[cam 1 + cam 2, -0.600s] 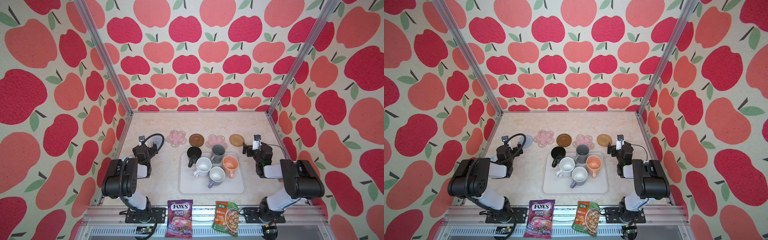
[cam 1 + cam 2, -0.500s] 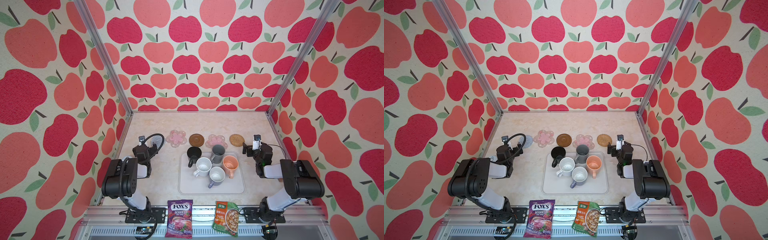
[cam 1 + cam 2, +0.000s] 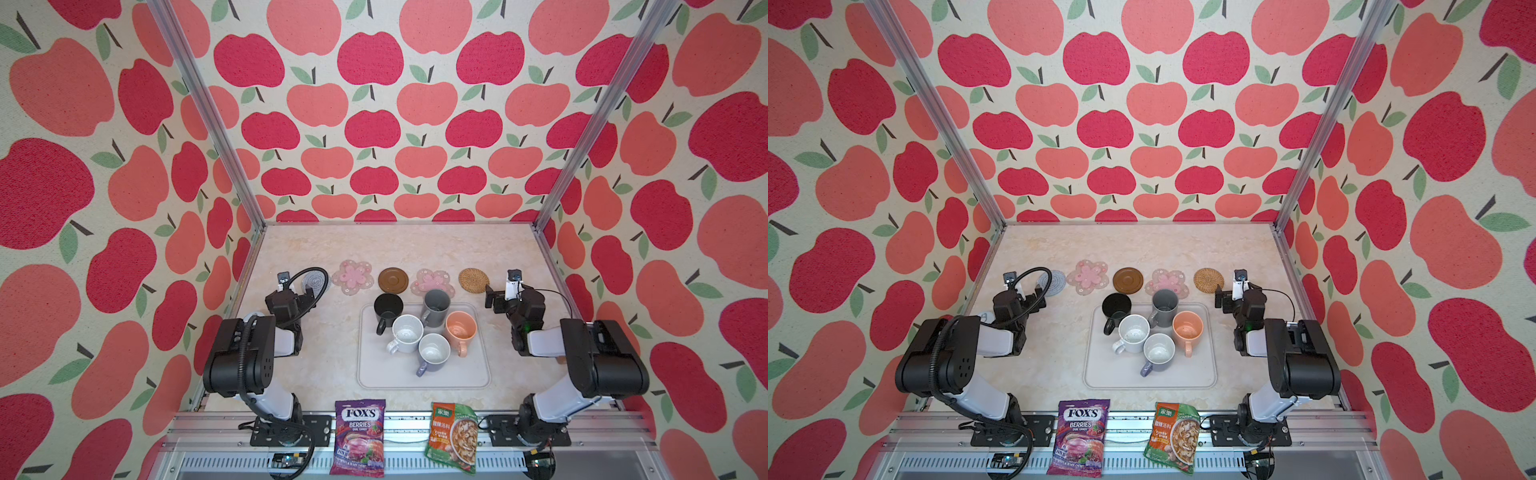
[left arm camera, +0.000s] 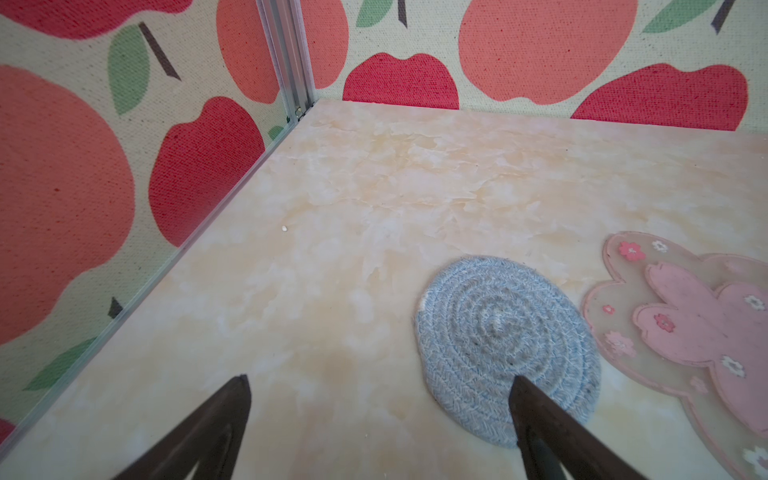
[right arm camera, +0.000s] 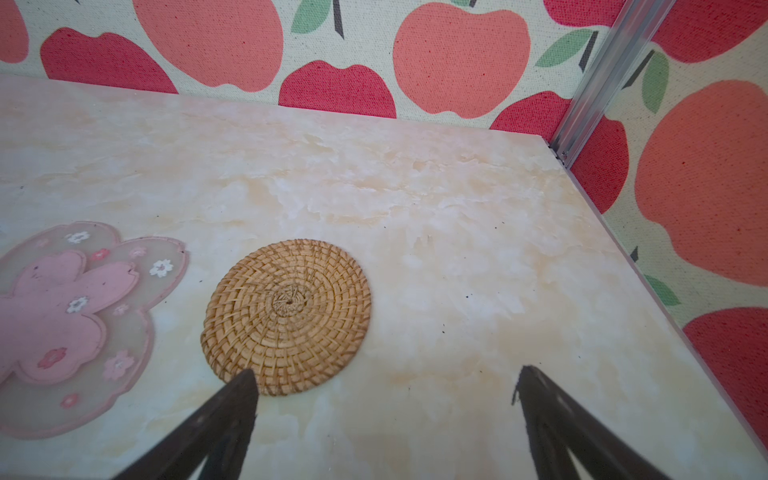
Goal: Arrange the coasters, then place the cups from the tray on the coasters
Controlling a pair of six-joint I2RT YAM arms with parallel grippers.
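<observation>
Along the far side of the table (image 3: 324, 365) in both top views, five coasters in a left-to-right row: grey woven coaster (image 3: 1056, 283), left pink flower coaster (image 3: 352, 277), brown disc coaster (image 3: 393, 279), right pink flower coaster (image 3: 432, 281), rattan coaster (image 3: 474, 280). Just nearer, tray (image 3: 424, 376) carrying all five cups upright, clustered in its far half: black cup (image 3: 388, 308), dark grey cup (image 3: 436, 305), peach cup (image 3: 460, 328), speckled white cup (image 3: 407, 332), lavender-grey cup (image 3: 434, 353).

From the left wrist: left gripper (image 4: 380, 378) spread wide, holding nothing, one fingertip over the grey woven coaster's near edge (touching or hovering, cannot tell), left pink flower coaster just beside.

From the right wrist: right gripper (image 5: 384, 374) equally wide and empty, one fingertip at the rattan coaster's near edge.
</observation>
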